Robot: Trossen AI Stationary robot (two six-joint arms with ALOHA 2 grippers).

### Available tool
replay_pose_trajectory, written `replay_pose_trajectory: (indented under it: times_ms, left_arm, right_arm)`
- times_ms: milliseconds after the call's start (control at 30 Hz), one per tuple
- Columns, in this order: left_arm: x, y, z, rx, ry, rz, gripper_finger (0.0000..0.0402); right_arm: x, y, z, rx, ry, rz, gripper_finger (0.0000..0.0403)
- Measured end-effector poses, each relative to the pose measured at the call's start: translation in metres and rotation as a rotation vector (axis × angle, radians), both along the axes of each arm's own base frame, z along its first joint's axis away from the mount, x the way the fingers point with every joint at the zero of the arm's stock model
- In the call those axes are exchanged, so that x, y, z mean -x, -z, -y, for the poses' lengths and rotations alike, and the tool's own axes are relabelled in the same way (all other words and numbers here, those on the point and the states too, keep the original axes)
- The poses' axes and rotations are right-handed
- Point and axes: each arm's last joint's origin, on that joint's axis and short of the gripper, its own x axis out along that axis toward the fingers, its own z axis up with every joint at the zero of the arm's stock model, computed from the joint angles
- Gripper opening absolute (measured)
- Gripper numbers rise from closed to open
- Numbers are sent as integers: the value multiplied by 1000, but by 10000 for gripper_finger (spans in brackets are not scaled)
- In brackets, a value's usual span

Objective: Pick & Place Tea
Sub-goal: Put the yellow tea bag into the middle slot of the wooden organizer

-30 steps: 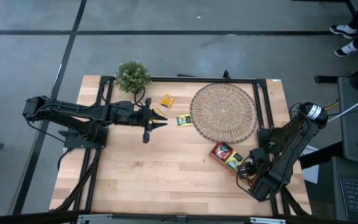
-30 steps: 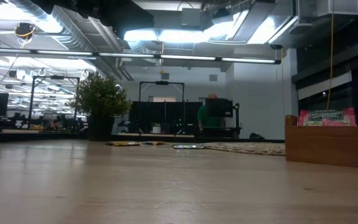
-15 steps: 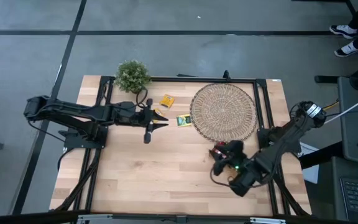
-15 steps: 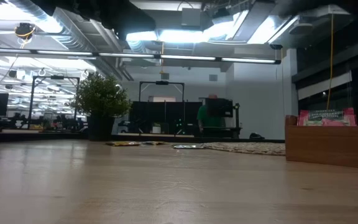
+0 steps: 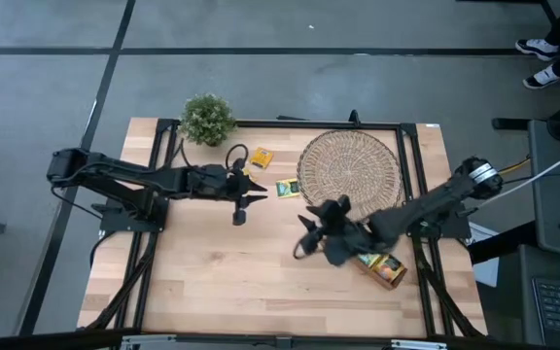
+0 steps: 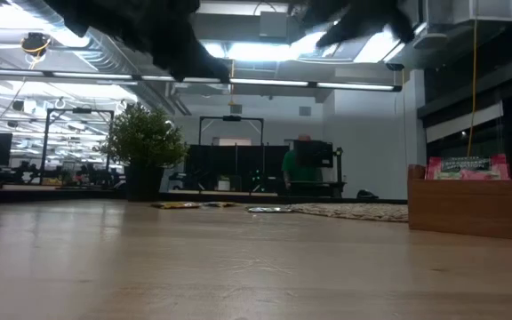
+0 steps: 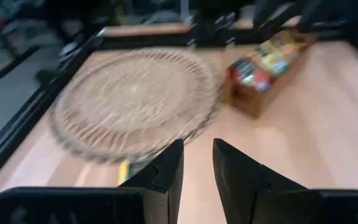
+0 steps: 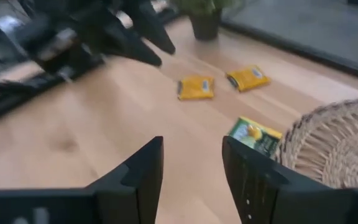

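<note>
Three tea sachets lie flat on the table: a yellow one [image 5: 261,157], a second yellow one [image 8: 196,88] close to my left gripper, and a green one [image 5: 287,188] at the near-left rim of the round woven mat [image 5: 350,175]. My left gripper [image 5: 251,202] hovers open just left of the green sachet, pointing at the mat [image 7: 129,102]. My right gripper [image 5: 301,236] hangs open over the table's middle, near side of the mat, facing the sachets [image 8: 255,135]. Neither holds anything.
A wooden tray [image 5: 385,267] with more sachets stands at the near right, partly under my right arm. A small potted plant [image 5: 208,118] stands at the far left. Bare wood lies across the near half of the table.
My right gripper has swung from the near right corner beside the tray toward the table's middle, rising a little and turning until it faces the sachets. My left gripper has sunk slightly and edged toward the mat. The sachets and tray have stayed where they were.
</note>
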Motion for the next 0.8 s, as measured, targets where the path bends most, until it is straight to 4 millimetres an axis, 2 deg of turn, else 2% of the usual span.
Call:
replay_pose_trajectory:
  times_ms: [267, 533, 667, 800]
  left_arm:
    - [-9, 20, -6, -23, -125, -77, 67]
    - [-11, 32, -31, -23, -217, -136, 38]
    - [-7, 33, -43, -53, -239, -172, 8]
    - [-3, 38, -49, -52, -255, -237, 4]
  right_arm:
    - [-40, 39, 51, -83, -35, -189, 116]
    - [-61, 65, 103, -98, -75, -310, 10]
    - [-68, 75, 130, -133, -93, -336, 11]
    - [-75, 90, 153, -180, -137, -349, 5]
